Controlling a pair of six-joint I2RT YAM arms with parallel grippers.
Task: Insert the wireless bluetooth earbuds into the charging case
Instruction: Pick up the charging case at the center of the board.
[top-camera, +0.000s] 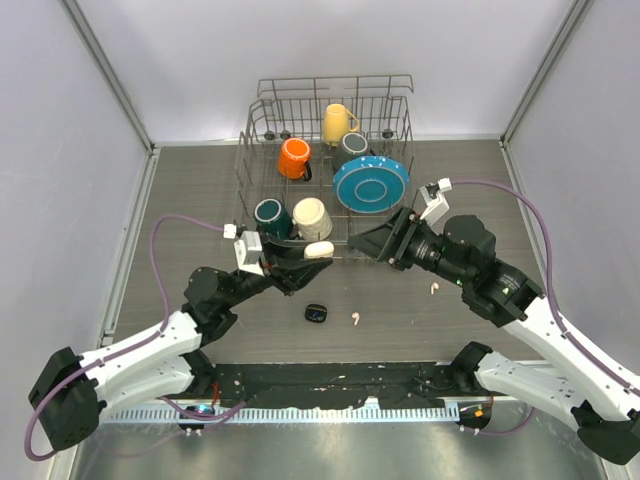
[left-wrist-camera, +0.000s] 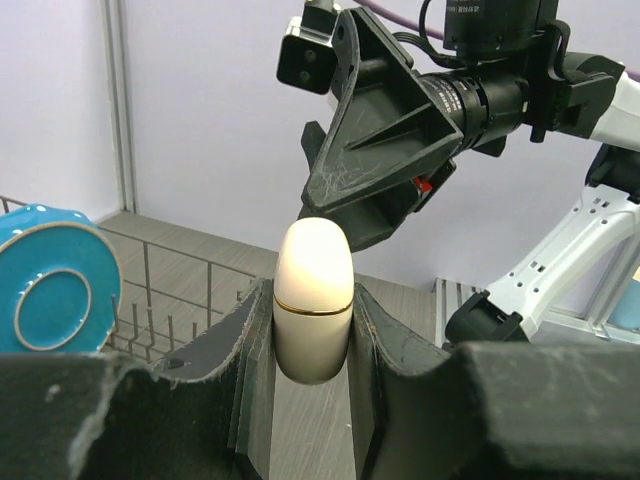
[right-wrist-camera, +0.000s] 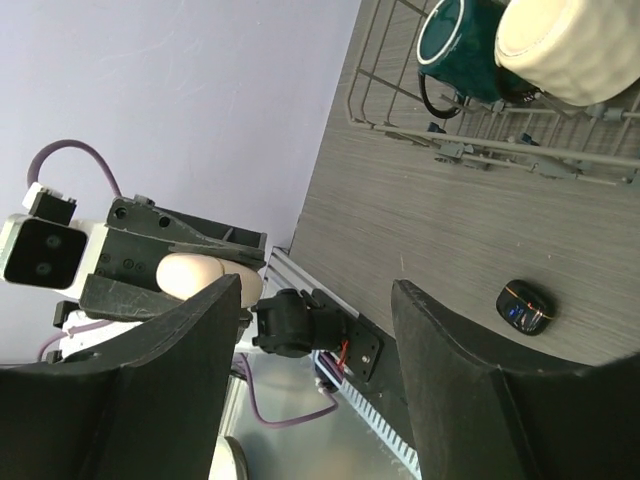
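My left gripper (top-camera: 318, 252) (left-wrist-camera: 312, 305) is shut on a cream oval charging case (top-camera: 319, 249) (left-wrist-camera: 313, 290) with a gold seam, held closed above the table. The case also shows in the right wrist view (right-wrist-camera: 195, 275). My right gripper (top-camera: 358, 243) (right-wrist-camera: 320, 300) stands open just right of the case, pointing at it, with nothing between its fingers. Two white earbuds lie on the table, one (top-camera: 356, 319) near the middle front and one (top-camera: 434, 288) under the right arm. A small black case (top-camera: 316, 313) (right-wrist-camera: 523, 305) sits on the table below the left gripper.
A wire dish rack (top-camera: 330, 85) stands at the back. It holds an orange mug (top-camera: 294, 157), a yellow mug (top-camera: 336, 123), a teal plate (top-camera: 370, 183) (left-wrist-camera: 55, 290), a dark teal mug (top-camera: 270, 214) (right-wrist-camera: 455, 40) and a cream mug (top-camera: 311, 216).
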